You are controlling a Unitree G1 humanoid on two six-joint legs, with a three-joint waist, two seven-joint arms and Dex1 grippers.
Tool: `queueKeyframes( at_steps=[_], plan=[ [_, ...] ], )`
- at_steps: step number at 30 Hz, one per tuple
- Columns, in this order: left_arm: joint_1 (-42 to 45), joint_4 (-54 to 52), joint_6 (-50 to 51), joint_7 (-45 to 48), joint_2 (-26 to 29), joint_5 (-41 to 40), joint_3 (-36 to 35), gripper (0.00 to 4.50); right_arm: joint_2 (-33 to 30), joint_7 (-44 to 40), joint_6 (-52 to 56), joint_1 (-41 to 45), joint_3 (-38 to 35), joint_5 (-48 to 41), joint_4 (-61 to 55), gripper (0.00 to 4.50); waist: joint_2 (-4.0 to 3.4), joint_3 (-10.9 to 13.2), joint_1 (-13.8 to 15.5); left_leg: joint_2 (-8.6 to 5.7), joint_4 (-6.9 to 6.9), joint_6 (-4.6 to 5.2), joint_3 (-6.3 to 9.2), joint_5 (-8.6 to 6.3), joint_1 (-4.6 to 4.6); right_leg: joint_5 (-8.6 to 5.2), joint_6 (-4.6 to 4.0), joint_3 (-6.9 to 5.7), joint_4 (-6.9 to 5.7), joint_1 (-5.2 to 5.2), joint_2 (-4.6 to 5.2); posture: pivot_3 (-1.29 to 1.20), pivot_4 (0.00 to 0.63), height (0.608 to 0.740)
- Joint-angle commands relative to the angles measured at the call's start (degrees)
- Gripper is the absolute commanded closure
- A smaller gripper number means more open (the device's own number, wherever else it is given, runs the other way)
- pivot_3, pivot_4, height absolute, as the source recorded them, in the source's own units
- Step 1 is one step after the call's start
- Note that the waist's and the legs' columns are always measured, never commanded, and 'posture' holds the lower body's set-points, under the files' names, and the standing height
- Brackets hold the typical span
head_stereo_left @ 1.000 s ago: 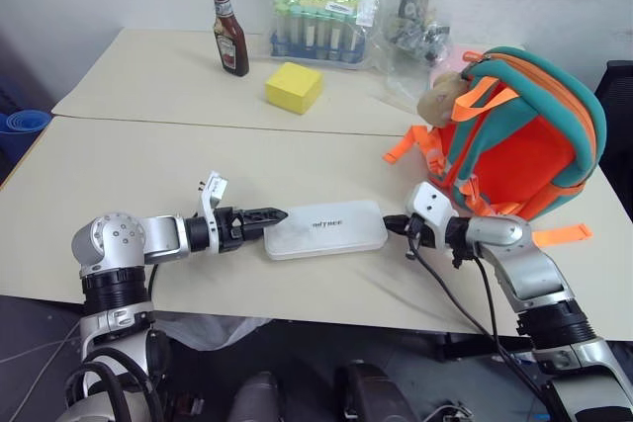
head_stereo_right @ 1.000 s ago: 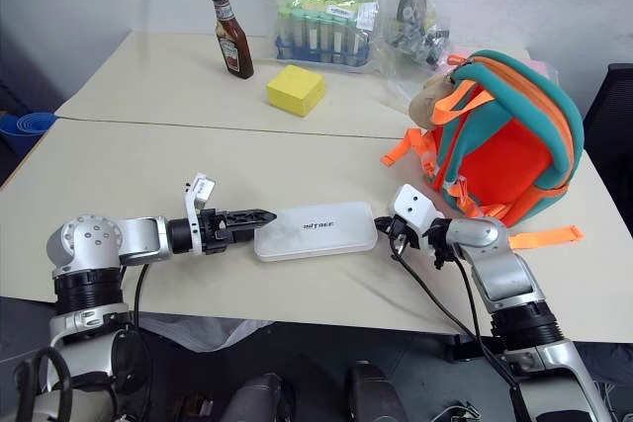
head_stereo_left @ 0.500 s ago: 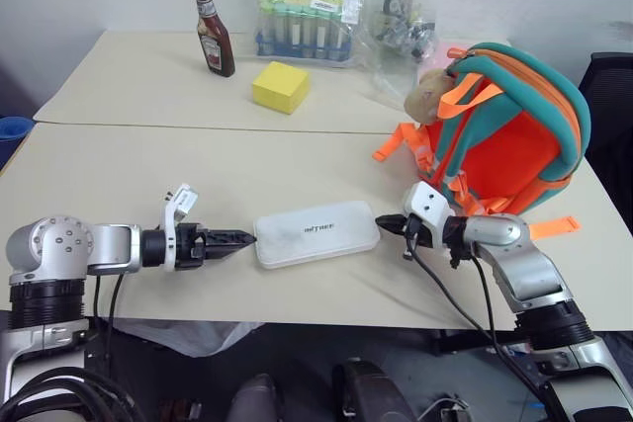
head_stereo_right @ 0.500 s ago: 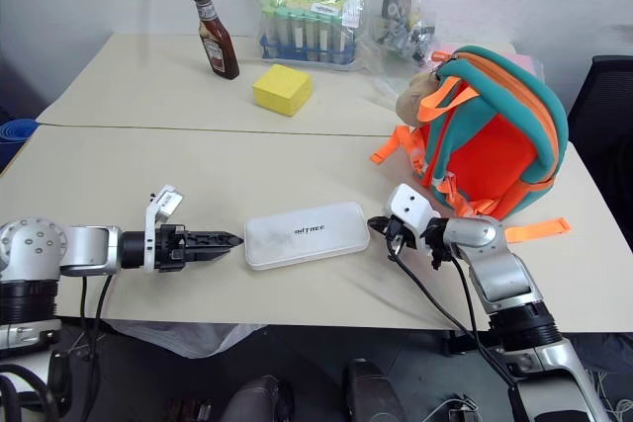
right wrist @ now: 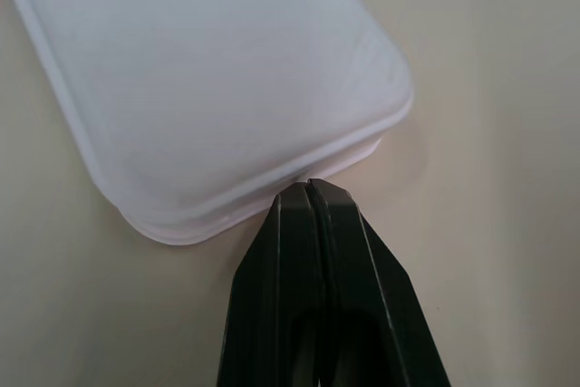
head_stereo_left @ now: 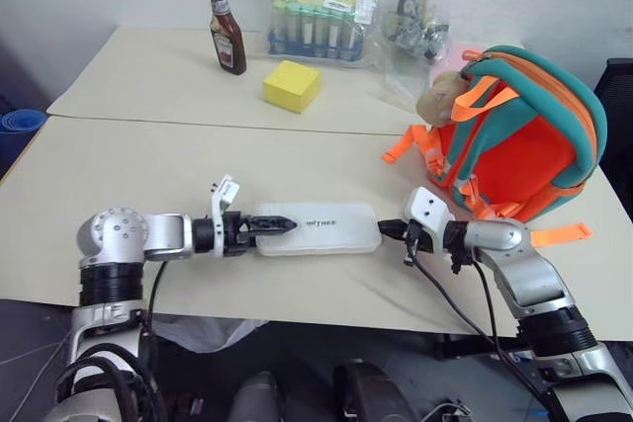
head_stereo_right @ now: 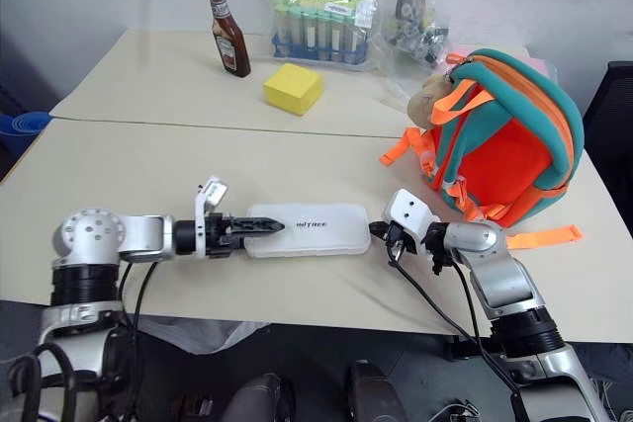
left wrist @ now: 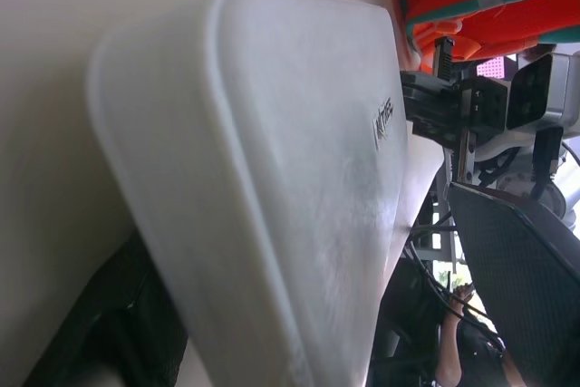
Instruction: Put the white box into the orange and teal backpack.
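- The left arm lies low and nearly level over the table's (head_stereo_left: 129, 160) near edge, elbow bent at 9 o'clock of the scene, forearm running toward 3 o'clock.
- The left gripper (head_stereo_left: 280, 223) reaches over the end of the white box (head_stereo_left: 326, 229) nearest it; its black fingers are spread, one lying on top of the lid, the other seemingly under the box's end, which hides it, so a firm clamp cannot be confirmed.
- The right arm comes in from 4 o'clock, forearm angled toward 9 o'clock.
- The right gripper (right wrist: 311, 189) has its two black fingers pressed together, and their joined tip touches the rim of the box's opposite short end.
- The box lies flat on the table at the middle of the near edge, between the two grippers, long side running 9 to 3 o'clock.
- It is a flat, smooth white plastic case with rounded corners, a raised lid lip and small dark lettering too fine to read.
- The orange and teal backpack (head_stereo_left: 519, 135) stands upright at 2 o'clock of the box, well apart from it: soft fabric, orange panels, teal padded trim, orange straps trailing on the table, a tan plush toy (head_stereo_left: 440, 99) at its top.
- Whether its zipper is open cannot be made out.
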State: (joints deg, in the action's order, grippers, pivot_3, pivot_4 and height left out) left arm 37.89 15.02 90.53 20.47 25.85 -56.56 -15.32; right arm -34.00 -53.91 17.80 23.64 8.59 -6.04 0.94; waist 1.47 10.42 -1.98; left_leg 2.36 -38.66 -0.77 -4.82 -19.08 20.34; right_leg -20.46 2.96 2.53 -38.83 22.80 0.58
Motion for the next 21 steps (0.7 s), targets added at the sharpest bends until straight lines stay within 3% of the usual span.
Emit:
queueKeyframes(
  at_steps=[1, 4, 7, 11, 15, 21],
  plan=[
    [0.9, 0.0, 1.4, 0.6, -1.3, 1.0, -0.6, 0.22, -0.4, -0.3, -0.4, 0.3, -0.7, -0.8, -1.6, 4.5, 0.0, 0.0, 0.0, 0.0, 0.0, 0.0, 0.0, 0.0, 0.0, 0.0, 0.0, 0.0, 0.0, 0.0, 0.0, 0.0, 0.15, 0.74],
    [1.8, 0.3, 1.9, 0.8, -1.8, 1.2, -2.0, 0.22, -0.3, -0.1, -0.6, 0.3, -0.6, -0.7, -1.2, 4.5, 0.0, 0.0, 0.0, 0.0, 0.01, -0.01, 0.0, 0.0, 0.0, 0.0, 0.0, 0.0, 0.0, 0.0, 0.0, 0.0, 0.15, 0.74],
    [2.0, -0.1, 2.0, 2.3, -0.3, -0.3, -2.4, 0.8, -0.1, 0.0, -0.7, 0.1, -0.6, -0.7, -1.2, 4.5, 0.01, 0.0, -0.1, 0.0, 0.01, -0.01, 0.01, 0.0, 0.0, 0.0, 0.0, -0.01, 0.01, 0.0, 0.0, 0.0, 0.15, 0.74],
    [1.6, -0.9, 2.0, 4.0, 2.3, -4.8, -2.5, 1.99, 0.0, 0.3, -0.7, -0.3, -0.8, -0.7, -1.2, 4.5, 0.01, 0.0, -0.2, 0.02, 0.05, -0.05, 0.01, 0.01, 0.0, 0.0, 0.0, -0.01, 0.01, 0.01, -0.01, 0.0, 0.15, 0.74],
    [0.9, -3.1, 2.0, 3.4, 1.5, -7.1, -2.1, 3.12, -0.2, 0.9, 0.3, -1.0, -1.4, -1.0, -1.7, 4.5, 0.01, 0.0, -0.1, 0.02, 0.07, -0.05, 0.04, 0.02, 0.01, 0.0, 0.0, -0.03, 0.03, 0.02, 0.0, 0.0, 0.15, 0.74],
    [0.3, -5.4, 2.0, -1.3, -4.0, -9.9, -4.0, 3.15, -2.6, 2.2, 5.7, -5.2, -6.5, -4.0, -5.7, 4.5, 0.01, 0.0, 0.5, 0.01, 0.07, -0.05, 0.08, 0.02, 0.06, 0.0, 0.0, -0.08, 0.11, 0.0, 0.02, 0.0, 0.15, 0.74]
  ],
)
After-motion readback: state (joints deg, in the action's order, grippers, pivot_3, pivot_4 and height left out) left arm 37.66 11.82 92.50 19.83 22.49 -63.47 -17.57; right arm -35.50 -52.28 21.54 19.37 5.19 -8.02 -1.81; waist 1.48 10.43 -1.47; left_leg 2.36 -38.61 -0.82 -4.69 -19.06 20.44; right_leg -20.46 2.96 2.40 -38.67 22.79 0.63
